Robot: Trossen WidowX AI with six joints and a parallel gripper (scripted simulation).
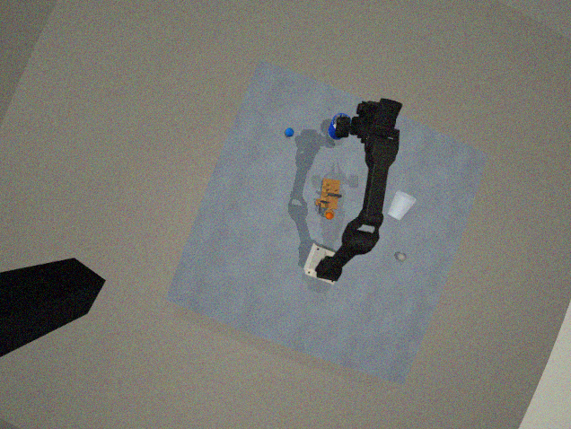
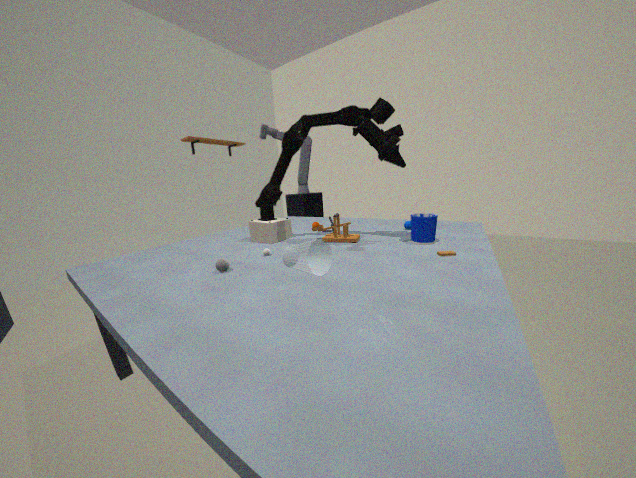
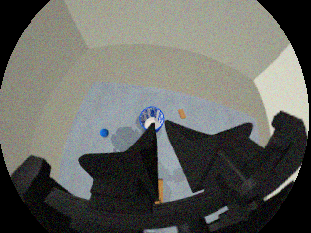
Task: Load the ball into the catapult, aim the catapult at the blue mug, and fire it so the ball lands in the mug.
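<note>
My tool point(image 2: 394, 157) hangs high above the counter point(image 2: 359, 359), tilted down toward the blue mug point(image 2: 423, 227), and its two fingers are partly open with nothing between them. In the wrist view the fingers leave a narrow gap between their tips that points straight at the mug's rim.

The orange ball point(image 1: 329, 215) sits in the cup at the end of the wooden catapult point(image 1: 328, 192), near my white base block point(image 1: 315, 258), so I judge the loading done. In the top view the catapult's long axis runs roughly from the ball toward the mug point(image 1: 333, 130), though I cannot tell how exact that line is. A white cup point(image 1: 400, 205) lies tipped on its side beyond my arm, a grey ball point(image 1: 399, 256) rests well apart, and a small blue ball point(image 1: 289, 132) sits on the far side of the mug.

What remains, as I read it, is checking the aim and firing. With a closed tool I would have a firm single tip for nudging or pressing. I should come down beside the catapult frame, not onto the arm, push near one end of its base so that it pivots rather than slides, and keep clear of the ball. A careless touch on the throwing arm could release it early.
</note>
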